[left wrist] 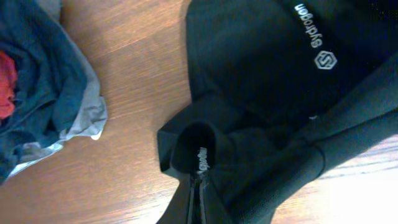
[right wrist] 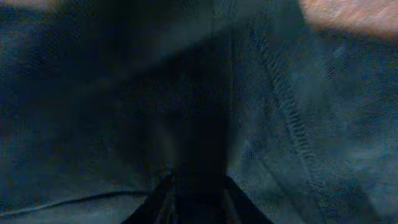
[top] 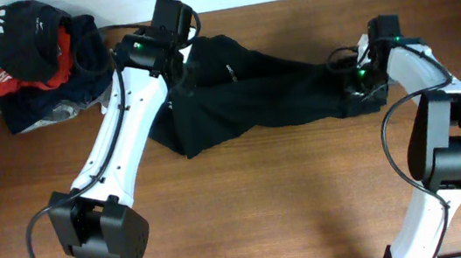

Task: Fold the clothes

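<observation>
A wooden table is covered near twelve o'clock by a stretched-out black T-shirt; a heap of garments is piled at ten o'clock.

Overhead, the light is even and soft, with faint shadows on the table. The left wrist view is slightly soft, with pale glare bottom right. The right wrist view is dim and blurred, the shirt nearly black.

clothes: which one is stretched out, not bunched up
The black T-shirt, stretched long across the middle; the others sit heaped in the far left corner.
</observation>
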Robot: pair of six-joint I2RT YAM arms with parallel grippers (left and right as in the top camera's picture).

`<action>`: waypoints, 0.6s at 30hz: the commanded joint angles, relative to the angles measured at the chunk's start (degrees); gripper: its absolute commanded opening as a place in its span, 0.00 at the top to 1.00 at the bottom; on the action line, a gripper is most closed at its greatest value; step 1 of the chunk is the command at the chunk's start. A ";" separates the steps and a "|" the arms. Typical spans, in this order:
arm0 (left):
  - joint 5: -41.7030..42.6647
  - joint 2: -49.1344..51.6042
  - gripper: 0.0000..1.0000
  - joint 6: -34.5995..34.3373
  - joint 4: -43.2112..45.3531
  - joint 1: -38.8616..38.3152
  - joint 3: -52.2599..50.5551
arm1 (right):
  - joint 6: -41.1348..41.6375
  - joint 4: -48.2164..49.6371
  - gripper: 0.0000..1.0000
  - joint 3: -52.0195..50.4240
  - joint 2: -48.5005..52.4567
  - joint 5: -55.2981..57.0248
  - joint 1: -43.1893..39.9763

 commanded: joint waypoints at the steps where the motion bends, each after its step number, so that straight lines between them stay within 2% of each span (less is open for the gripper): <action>1: -3.13 -0.76 1.00 -0.13 0.33 -0.07 -0.31 | -0.66 -2.99 0.73 6.78 -0.24 -0.70 -1.07; 5: -3.08 -0.76 1.00 -0.13 0.33 -0.07 -0.31 | -1.73 -5.27 0.75 9.09 -0.24 -0.72 -1.09; 6: -3.10 -0.76 1.00 -0.15 0.33 -0.07 -0.31 | -1.73 -5.42 0.81 9.09 -0.24 -0.72 -1.09; 7: -3.10 -0.76 1.00 -0.13 0.33 -0.07 -0.31 | -1.73 -5.57 0.92 9.09 -0.24 -0.70 -1.09; 8: -3.10 -0.76 1.00 -0.13 0.33 -0.07 -0.31 | -1.73 -5.77 0.96 9.09 -0.24 -0.72 -1.09; 10: -3.10 -0.76 1.00 -0.13 0.33 -0.07 -0.31 | -1.73 -5.86 0.96 9.09 -0.24 -0.70 -1.09; 11: -3.10 -0.76 1.00 -0.13 0.33 -0.07 -0.31 | -1.73 -5.88 0.93 9.09 -0.24 -0.70 -1.09; 12: -3.10 -0.76 1.00 -0.15 0.33 -0.07 -0.31 | -1.73 -5.97 0.82 9.07 -0.24 -0.63 -1.11; 15: -3.10 -0.76 1.00 -0.13 0.33 -0.07 -0.31 | -1.73 -6.64 0.63 9.01 0.07 1.01 -1.14; 18: -3.06 -0.76 1.00 -0.13 0.28 -0.07 -0.31 | -1.73 -6.58 0.60 8.22 0.98 1.22 -1.09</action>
